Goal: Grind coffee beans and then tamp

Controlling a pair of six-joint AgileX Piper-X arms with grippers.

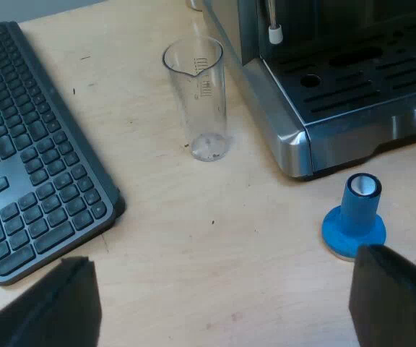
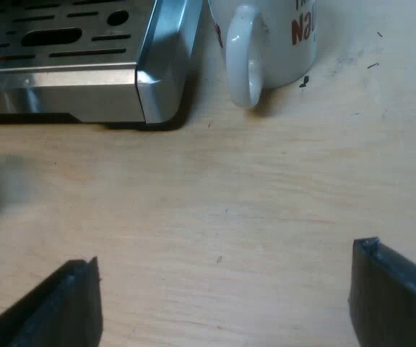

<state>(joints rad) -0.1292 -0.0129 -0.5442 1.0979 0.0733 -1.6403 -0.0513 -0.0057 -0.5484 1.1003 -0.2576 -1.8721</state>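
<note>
- Left wrist view: the left gripper (image 1: 226, 303) hangs over the bare wooden table (image 1: 193, 246). Its two black fingers (image 1: 49, 311) are spread wide and nothing is held between them.
- The blue tamper (image 1: 354, 217) stands upright on its broad base on the table. It is close to one fingertip and near the front corner of the espresso machine (image 1: 352, 94), apart from it.
- The machine's slotted drip tray faces the camera, and a thin steam wand with a white tip (image 1: 274, 32) hangs above it.
- A clear measuring glass (image 1: 197, 97) stands upright beside the machine's side, farther from the gripper than the tamper. It holds only a few dark specks at its bottom.
- A dark keyboard (image 1: 35, 144) lies flat on the table, well apart from the machine, with the glass between the two.
- Right wrist view: the right gripper (image 2: 226, 303) is also wide open over bare table (image 2: 230, 202), its fingers (image 2: 396, 296) gripping nothing.
- Far from the fingers, the espresso machine's (image 2: 71, 79) metal corner and drip tray show.
- A white mug (image 2: 266, 43) with red lettering stands just beside that corner, its handle turned toward the gripper.
</note>
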